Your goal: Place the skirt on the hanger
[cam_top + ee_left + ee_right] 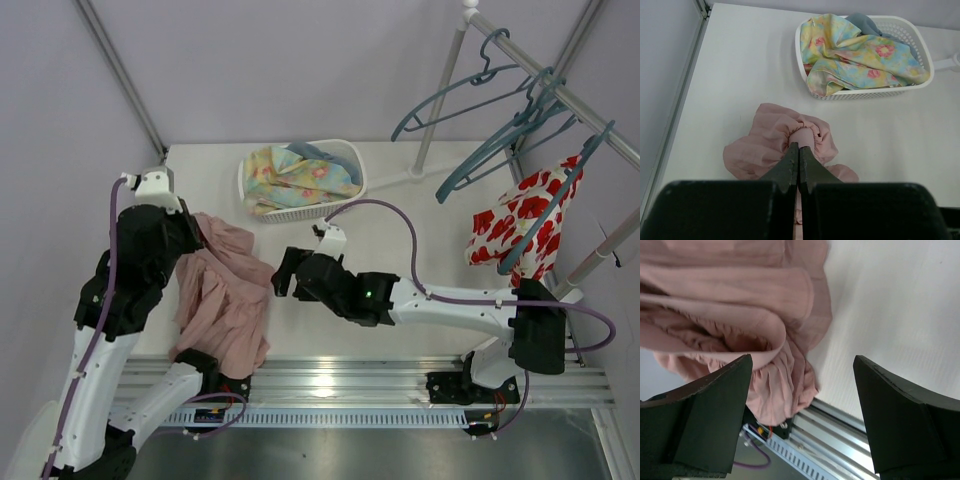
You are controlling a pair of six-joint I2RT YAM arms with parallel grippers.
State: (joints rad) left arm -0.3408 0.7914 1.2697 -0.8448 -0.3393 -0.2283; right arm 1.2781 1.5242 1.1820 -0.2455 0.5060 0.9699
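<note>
The dusty-pink skirt (225, 295) hangs bunched from my left gripper (195, 225) and drapes down over the table's near left edge. In the left wrist view the left gripper (799, 146) is shut on the gathered waistband of the skirt (772, 137). My right gripper (283, 272) is open just right of the skirt. In the right wrist view it (802, 360) frames the skirt's ruffled edge (740, 300) without touching it. Several teal hangers (470, 95) hang on the rail at the upper right, far from both grippers.
A white basket (356, 165) at the table's back holds a pastel yellow-and-blue floral cloth (295, 178); both show in the left wrist view (865, 93) (860, 55). A white cloth with red flowers (520, 220) hangs on one hanger. The rack's pole (440, 100) stands back right.
</note>
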